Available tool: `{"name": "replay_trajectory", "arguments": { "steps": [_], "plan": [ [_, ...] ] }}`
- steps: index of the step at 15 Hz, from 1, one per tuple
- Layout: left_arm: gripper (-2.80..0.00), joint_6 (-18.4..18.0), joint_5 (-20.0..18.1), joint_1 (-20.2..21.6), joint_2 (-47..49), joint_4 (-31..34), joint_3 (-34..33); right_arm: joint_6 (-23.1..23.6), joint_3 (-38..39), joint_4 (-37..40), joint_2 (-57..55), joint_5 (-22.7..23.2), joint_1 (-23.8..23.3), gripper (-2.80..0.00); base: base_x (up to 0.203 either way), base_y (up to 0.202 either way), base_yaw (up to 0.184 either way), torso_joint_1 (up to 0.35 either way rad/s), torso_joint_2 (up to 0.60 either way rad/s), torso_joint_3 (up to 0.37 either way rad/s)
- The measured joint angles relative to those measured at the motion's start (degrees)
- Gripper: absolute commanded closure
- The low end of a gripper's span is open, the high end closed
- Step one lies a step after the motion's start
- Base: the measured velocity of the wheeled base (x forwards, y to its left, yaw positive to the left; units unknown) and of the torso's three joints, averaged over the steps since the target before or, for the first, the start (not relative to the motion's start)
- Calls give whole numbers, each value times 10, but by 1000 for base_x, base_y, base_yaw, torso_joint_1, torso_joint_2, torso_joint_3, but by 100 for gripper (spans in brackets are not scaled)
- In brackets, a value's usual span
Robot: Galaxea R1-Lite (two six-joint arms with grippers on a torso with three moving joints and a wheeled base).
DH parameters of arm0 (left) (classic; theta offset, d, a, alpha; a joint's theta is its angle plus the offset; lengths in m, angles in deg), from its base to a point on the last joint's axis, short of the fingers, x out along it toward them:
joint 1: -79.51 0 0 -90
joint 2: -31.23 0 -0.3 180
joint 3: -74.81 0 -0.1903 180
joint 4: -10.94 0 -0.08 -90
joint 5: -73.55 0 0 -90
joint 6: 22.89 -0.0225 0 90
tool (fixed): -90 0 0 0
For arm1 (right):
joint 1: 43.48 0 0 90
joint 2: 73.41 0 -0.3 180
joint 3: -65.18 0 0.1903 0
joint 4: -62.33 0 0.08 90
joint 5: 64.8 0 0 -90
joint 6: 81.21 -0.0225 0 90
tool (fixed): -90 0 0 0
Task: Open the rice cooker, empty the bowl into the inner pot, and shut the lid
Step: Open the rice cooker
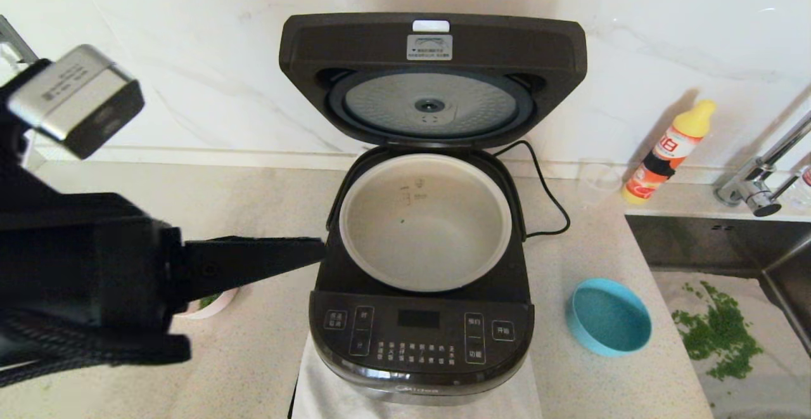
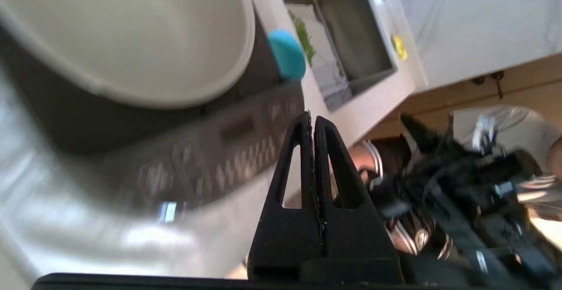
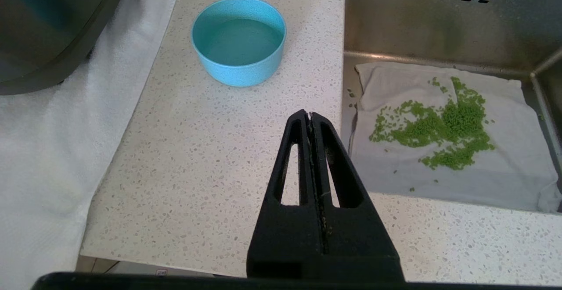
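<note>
The black rice cooker (image 1: 421,336) stands open at the centre of the counter. Its lid (image 1: 431,45) is raised upright, the silver plate facing me. The off-white inner pot (image 1: 424,229) holds almost nothing. My left gripper (image 1: 322,246) is shut and empty, its tip at the cooker's left rim; the left wrist view shows it (image 2: 312,116) beside the inner pot (image 2: 131,31). A pale bowl (image 1: 215,302) with green bits shows partly behind my left arm. An empty blue bowl (image 1: 609,316) sits right of the cooker. My right gripper (image 3: 309,114), shut and empty, hangs over the counter near the blue bowl (image 3: 239,40).
A steel sink (image 3: 417,22) at the right holds a cloth with green bits (image 1: 719,333). A yellow bottle (image 1: 668,149), a clear cup (image 1: 599,181) and a faucet (image 1: 760,172) stand by the wall. A white cloth (image 1: 329,393) lies under the cooker, whose cord (image 1: 545,197) trails right.
</note>
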State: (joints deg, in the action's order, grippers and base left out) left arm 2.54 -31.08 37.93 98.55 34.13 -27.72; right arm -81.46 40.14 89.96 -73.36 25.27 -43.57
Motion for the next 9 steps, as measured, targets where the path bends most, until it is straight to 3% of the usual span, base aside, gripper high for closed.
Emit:
{"name": "replay_trajectory", "arguments": {
  "steps": [4,9],
  "plan": [
    [0,4,-2,0,85,-130,7,0,0,0,0,0,0,0,0,0,0,0,0,0],
    [0,21,7,5,160,-224,35,0,0,0,0,0,0,0,0,0,0,0,0,0]
  ]
}}
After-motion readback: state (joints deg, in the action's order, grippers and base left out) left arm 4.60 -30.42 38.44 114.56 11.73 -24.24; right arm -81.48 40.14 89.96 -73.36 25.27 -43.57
